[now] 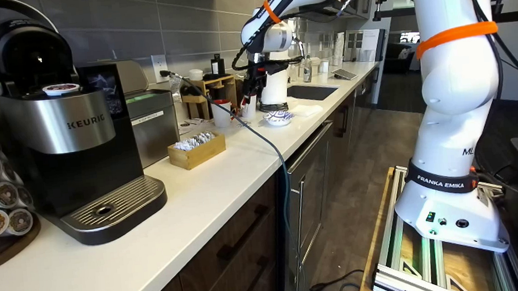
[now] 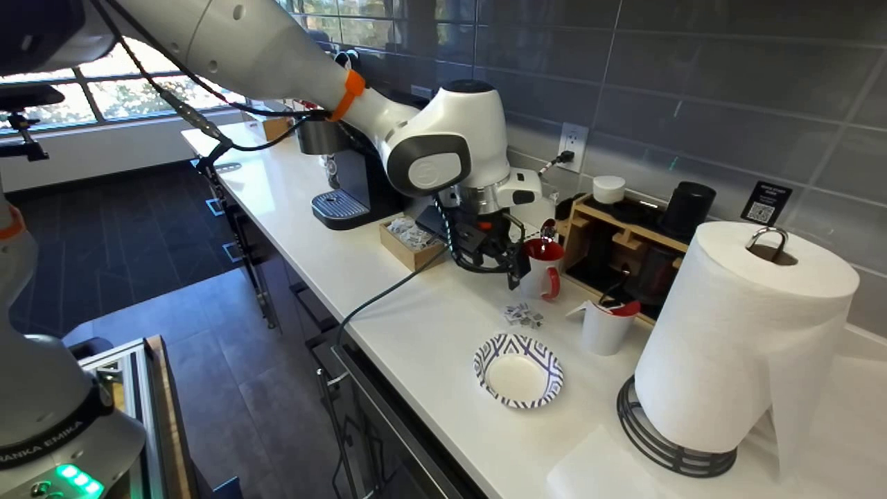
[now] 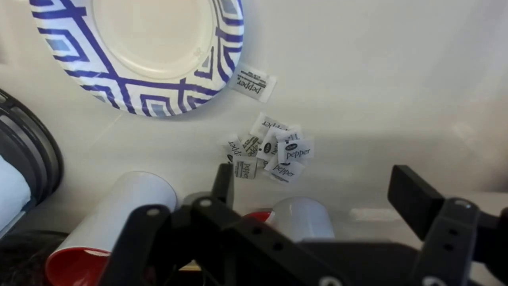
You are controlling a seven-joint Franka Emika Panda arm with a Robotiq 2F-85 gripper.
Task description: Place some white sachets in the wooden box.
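A pile of white sachets printed "pepper" lies on the white counter, seen in the wrist view (image 3: 274, 149) and in an exterior view (image 2: 523, 316). One separate sachet (image 3: 254, 83) lies against the bowl's rim. The pale wooden box (image 1: 208, 151) stands by the coffee machine and holds many white packets; it also shows in an exterior view (image 2: 400, 251). It is out of the wrist view. My gripper (image 3: 312, 171) is open and empty, with its fingers wide apart above the counter. In an exterior view the gripper (image 2: 516, 270) hangs between the box and the loose pile, near a red-lined mug.
A blue-patterned bowl (image 2: 518, 374) sits beside the pile. White mugs with red insides (image 2: 544, 267) (image 2: 604, 329), a wooden organizer (image 2: 578, 253) and a paper towel roll (image 2: 748, 346) stand nearby. A cable (image 1: 263, 138) crosses the counter near the box. The coffee machine (image 1: 65, 125) stands beyond.
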